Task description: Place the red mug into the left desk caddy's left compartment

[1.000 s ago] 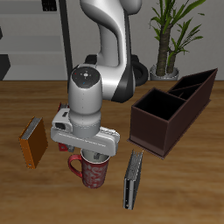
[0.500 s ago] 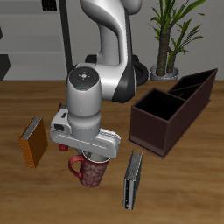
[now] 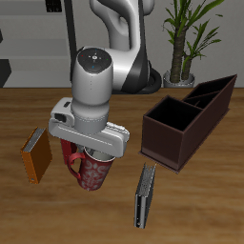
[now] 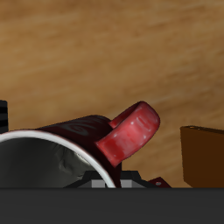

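Observation:
The red mug (image 3: 93, 173), speckled with a red loop handle (image 3: 71, 164), hangs tilted above the table in my gripper (image 3: 96, 155), which is shut on its rim. The fingers are hidden under the hand. In the wrist view the mug's grey inside (image 4: 39, 168) and handle (image 4: 129, 133) fill the close range over bare wood. The left desk caddy (image 3: 162, 139), a long dark maroon box, stands apart from the mug, farther back. Its left compartment (image 3: 212, 94) is the larger section at the near end, with a dark inside.
An orange-brown book (image 3: 36, 155) lies beside the mug and also shows in the wrist view (image 4: 203, 154). A dark book (image 3: 144, 195) stands on edge near the table's front edge, between mug and caddy. A potted plant (image 3: 186, 38) stands behind the caddy.
The gripper has risen with the mug, lifting it off the table. The mug now hangs tilted with its handle swung out to the side.

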